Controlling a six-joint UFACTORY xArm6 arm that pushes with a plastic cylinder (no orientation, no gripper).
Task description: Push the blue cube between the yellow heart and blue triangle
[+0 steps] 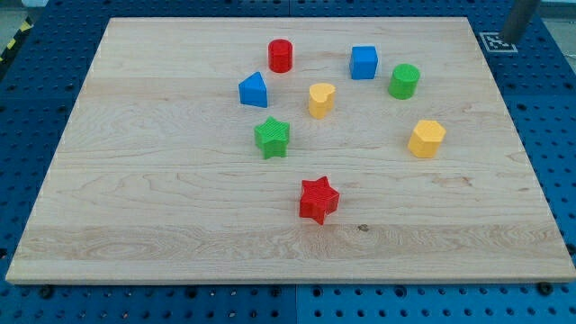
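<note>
The light wooden board (135, 243) is lying with wide bare room along its lower half and left side, its edges all showing. The small blue plastic cube (364, 62) is sitting upright in the upper middle of the frame, right of the yellow plastic heart (321, 99) and well apart from the blue plastic triangle (253, 90). A grey arm part (521, 18) is showing at the upper right corner; my tip is low over the marker tag there, off the board and clear of the blocks.

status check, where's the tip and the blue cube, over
My tip: upper right corner, over the marker tag off the board. Blue cube at view's top, right of yellow heart; blue triangle left of heart. Gap open; red cylinder above it.
</note>
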